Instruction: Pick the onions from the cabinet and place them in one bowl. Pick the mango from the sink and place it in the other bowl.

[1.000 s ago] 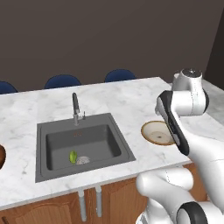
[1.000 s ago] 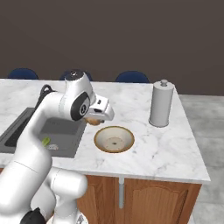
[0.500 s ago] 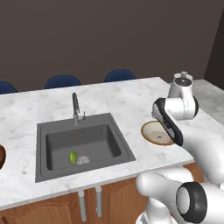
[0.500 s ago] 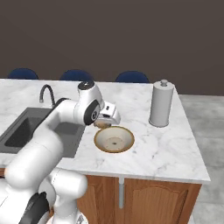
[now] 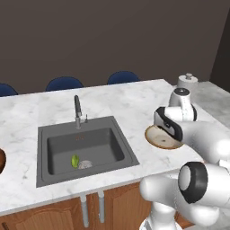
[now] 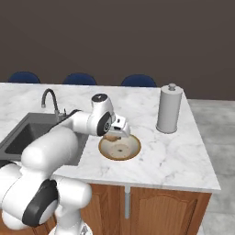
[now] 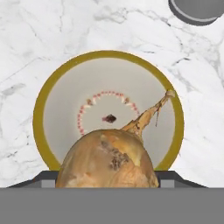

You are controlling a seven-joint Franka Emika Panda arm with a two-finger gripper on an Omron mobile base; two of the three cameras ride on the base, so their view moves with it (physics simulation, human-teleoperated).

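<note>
My gripper (image 7: 107,177) is shut on a tan-yellow onion (image 7: 107,159) with a thin dry stem. It hangs just above the shallow light tan bowl (image 7: 65,100), over the bowl's near side. In the right base view the gripper (image 6: 113,136) hovers at the left rim of that bowl (image 6: 124,149) with the onion (image 6: 111,137) under it. The left base view shows the hand (image 5: 168,123) over the bowl (image 5: 164,139). The yellow-green mango (image 5: 74,160) lies in the grey sink (image 5: 105,143) beside the drain. The dark wooden bowl (image 5: 1,161) peeks in at the left edge. The cabinet is in view under the counter.
A grey paper towel holder (image 6: 169,109) stands on the marble counter right of the tan bowl; its base (image 7: 197,11) shows in the hand view. A faucet (image 5: 77,110) rises behind the sink. Blue chair backs (image 5: 65,83) line the counter's far side.
The arm has swung forward and down, carrying the onion from beside the tan bowl to just over it. The grip is unchanged.
</note>
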